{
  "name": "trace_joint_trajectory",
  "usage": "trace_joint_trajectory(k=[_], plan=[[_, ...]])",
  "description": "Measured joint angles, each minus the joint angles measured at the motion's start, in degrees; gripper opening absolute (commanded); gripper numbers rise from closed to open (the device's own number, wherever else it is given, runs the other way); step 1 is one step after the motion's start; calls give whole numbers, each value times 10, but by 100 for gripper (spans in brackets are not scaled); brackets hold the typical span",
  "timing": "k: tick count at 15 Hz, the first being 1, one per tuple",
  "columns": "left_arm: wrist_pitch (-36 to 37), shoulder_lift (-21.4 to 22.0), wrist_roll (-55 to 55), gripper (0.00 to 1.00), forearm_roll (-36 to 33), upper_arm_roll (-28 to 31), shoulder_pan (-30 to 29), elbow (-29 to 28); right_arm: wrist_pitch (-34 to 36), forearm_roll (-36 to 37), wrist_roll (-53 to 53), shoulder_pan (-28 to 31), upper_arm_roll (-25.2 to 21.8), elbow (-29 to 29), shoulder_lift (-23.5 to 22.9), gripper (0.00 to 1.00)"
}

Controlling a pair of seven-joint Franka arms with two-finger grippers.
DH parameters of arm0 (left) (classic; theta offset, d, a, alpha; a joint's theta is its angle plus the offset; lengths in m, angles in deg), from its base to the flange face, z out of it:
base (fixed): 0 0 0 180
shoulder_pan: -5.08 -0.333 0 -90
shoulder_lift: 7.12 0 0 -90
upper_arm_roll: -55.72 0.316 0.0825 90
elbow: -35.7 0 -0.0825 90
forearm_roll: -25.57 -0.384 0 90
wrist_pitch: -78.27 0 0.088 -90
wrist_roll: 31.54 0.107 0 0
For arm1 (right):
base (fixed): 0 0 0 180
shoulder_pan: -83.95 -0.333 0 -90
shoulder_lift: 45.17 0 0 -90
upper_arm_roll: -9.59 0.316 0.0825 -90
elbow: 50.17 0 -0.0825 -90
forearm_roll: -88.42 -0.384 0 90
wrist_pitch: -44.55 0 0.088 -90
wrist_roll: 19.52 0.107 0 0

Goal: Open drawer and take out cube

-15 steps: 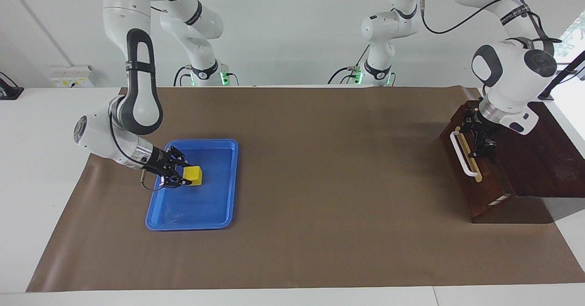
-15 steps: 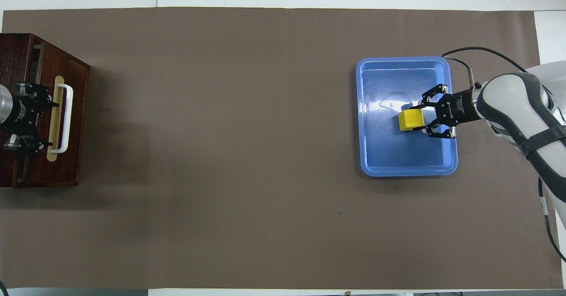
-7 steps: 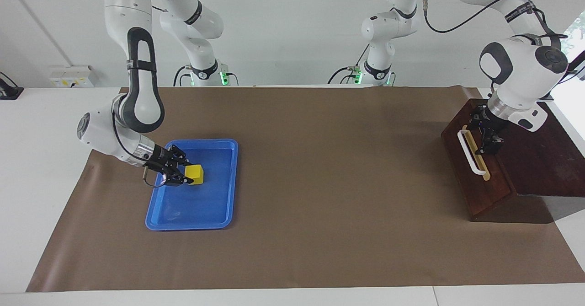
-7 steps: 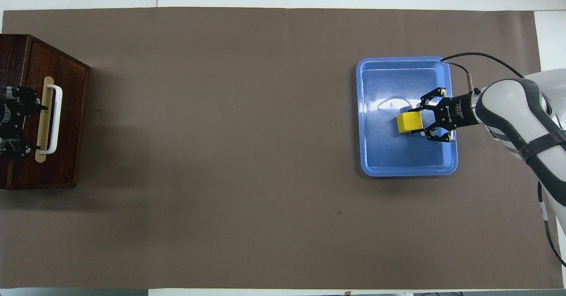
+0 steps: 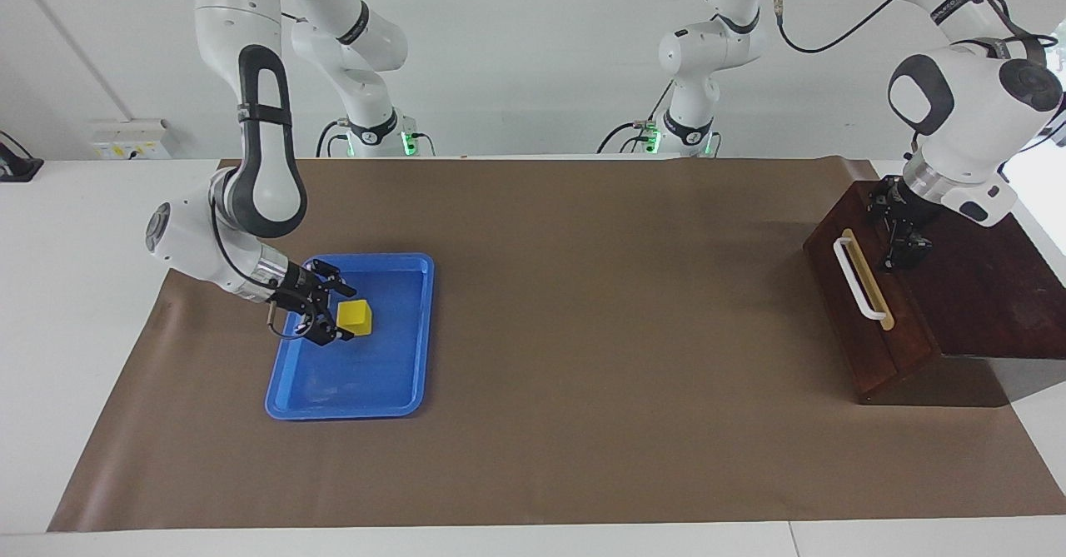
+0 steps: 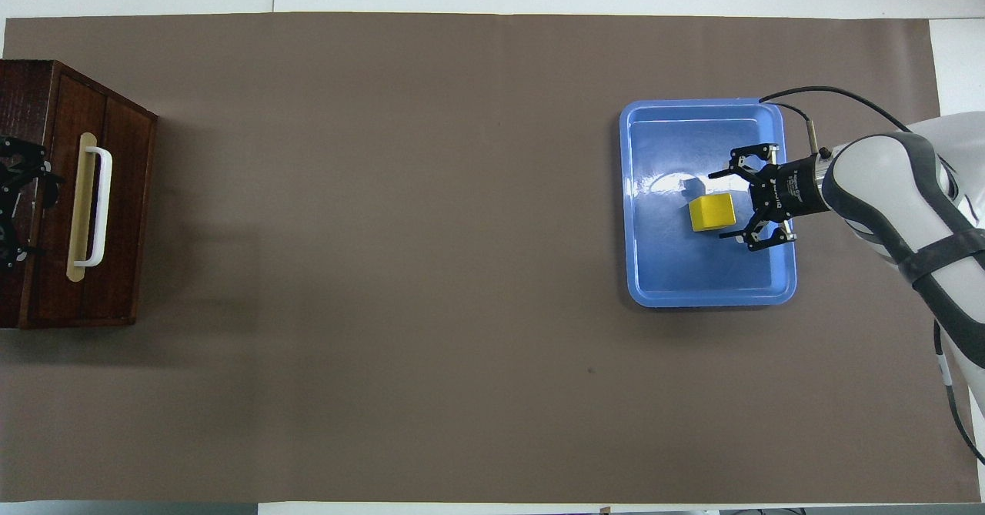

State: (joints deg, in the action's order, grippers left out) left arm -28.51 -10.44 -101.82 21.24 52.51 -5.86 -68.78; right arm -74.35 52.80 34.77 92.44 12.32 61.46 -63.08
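**benchbot:** Starting nearest the robots, at the left arm's end of the table: the drawer looks pushed flush into its dark wooden box, white bar handle facing out. The left gripper hangs over the box top just beside the handle, fingers spread, holding nothing.

**gearhead_jo:** And the cube?

**benchbot:** The yellow cube sits flat in the blue tray toward the right arm's end, a bit farther from the robots. The right gripper is right beside it with its jaws standing wide either side, not clamping anything.

**gearhead_jo:** How'd it handle if you regrab it?

**benchbot:** My guess is light and stiff, a solid little block with flat faces. Pinch two opposite side faces square-on and it shouldn't twist. The tray floor looks glossy, so a glancing touch could skate it.

**gearhead_jo:** Any labels?

**benchbot:** None I can read on cube, tray or drawer. There's tiny lettering on the gripper body, too small to make out.
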Motion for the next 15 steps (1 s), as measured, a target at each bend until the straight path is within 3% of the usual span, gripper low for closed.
trace_joint_trajectory(k=[7, 15], plan=[[56, 38, 156, 100, -3, -2, 26, 9, 92, 164, -22, -30, 4, -26, 132, 100], [172, 40, 466, 100, -3, -14, 50, 76, 175, 293, -301, -56, 7, -48, 229, 100]])
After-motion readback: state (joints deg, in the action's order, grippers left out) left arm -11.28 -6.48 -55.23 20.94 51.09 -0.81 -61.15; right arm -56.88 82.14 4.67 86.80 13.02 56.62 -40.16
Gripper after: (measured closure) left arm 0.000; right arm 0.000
